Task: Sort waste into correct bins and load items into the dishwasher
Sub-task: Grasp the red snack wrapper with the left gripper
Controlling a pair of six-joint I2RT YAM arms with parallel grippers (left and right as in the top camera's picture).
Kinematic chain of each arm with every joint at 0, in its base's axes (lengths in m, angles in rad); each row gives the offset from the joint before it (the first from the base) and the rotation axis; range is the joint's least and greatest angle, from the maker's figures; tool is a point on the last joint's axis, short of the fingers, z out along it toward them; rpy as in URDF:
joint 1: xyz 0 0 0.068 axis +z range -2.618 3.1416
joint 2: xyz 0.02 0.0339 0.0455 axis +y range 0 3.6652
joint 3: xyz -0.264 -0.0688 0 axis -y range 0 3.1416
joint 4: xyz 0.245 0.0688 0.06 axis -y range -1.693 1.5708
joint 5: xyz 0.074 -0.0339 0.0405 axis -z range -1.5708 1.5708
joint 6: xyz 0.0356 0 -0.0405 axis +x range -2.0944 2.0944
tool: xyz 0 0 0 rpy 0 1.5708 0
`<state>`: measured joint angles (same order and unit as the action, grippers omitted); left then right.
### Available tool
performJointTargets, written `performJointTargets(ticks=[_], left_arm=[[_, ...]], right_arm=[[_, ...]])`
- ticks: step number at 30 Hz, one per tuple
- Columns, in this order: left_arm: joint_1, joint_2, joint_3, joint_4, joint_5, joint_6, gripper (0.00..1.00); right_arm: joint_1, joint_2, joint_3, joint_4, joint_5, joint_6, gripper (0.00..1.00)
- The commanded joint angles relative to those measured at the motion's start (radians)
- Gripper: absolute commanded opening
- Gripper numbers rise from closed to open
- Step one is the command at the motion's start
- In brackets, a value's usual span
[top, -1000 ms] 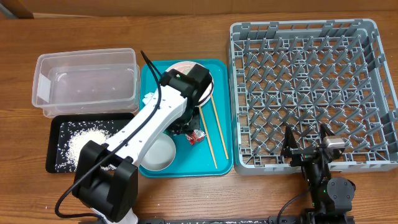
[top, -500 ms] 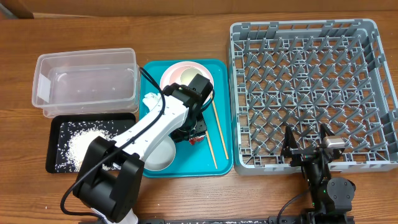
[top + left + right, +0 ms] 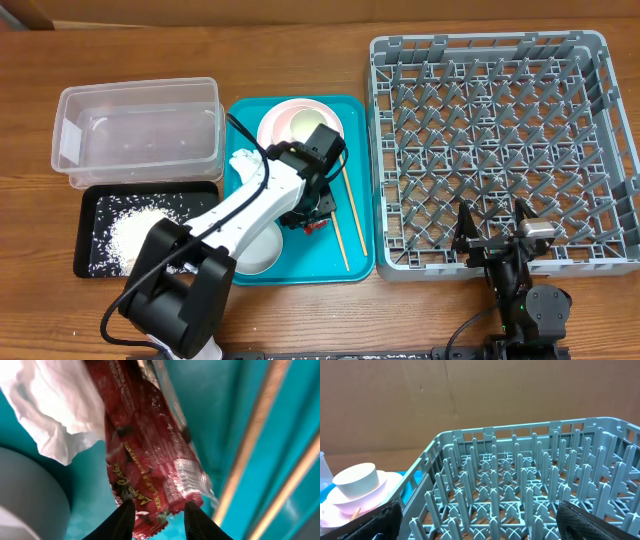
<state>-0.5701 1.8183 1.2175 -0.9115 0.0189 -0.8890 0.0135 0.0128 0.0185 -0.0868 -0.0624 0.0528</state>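
Note:
The red snack wrapper (image 3: 150, 460) lies on the teal tray, with the crumpled white napkin (image 3: 55, 405) touching its left side. My left gripper (image 3: 155, 510) is open, its two fingers straddling the wrapper's near end. In the overhead view the left gripper (image 3: 308, 212) covers most of the wrapper (image 3: 317, 224). Two chopsticks (image 3: 350, 210) lie just right of it. The pink plate (image 3: 275, 125) carries a white bowl (image 3: 303, 125). Another bowl (image 3: 255, 248) sits at the tray's front. My right gripper (image 3: 493, 232) is open and empty at the grey rack's (image 3: 500, 140) front edge.
The clear tub (image 3: 135, 90) stands at the left. In front of it the black tray (image 3: 90, 200) holds white rice (image 3: 135, 230). The teal tray (image 3: 360, 265) lies between them and the rack. The right wrist view shows the rack pegs (image 3: 520, 480) and the bowl on the plate (image 3: 355, 482).
My left gripper has come down over the red wrapper. The right arm has not moved.

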Motion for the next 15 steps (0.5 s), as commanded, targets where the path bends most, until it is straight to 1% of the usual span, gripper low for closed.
performJointTargets(ticks=[1,9,15], left_arm=[[-0.005,0.007,-0.045,0.022,-0.006,-0.017,0.35],[-0.004,0.007,-0.055,0.03,-0.046,-0.017,0.35],[-0.004,0.007,-0.055,0.03,-0.058,-0.016,0.42]], right_arm=[[-0.003,-0.009,-0.01,0.007,0.006,0.007,1.0],[-0.004,-0.009,-0.01,0.007,0.005,0.007,1.0],[-0.004,-0.009,-0.01,0.007,0.006,0.007,1.0]])
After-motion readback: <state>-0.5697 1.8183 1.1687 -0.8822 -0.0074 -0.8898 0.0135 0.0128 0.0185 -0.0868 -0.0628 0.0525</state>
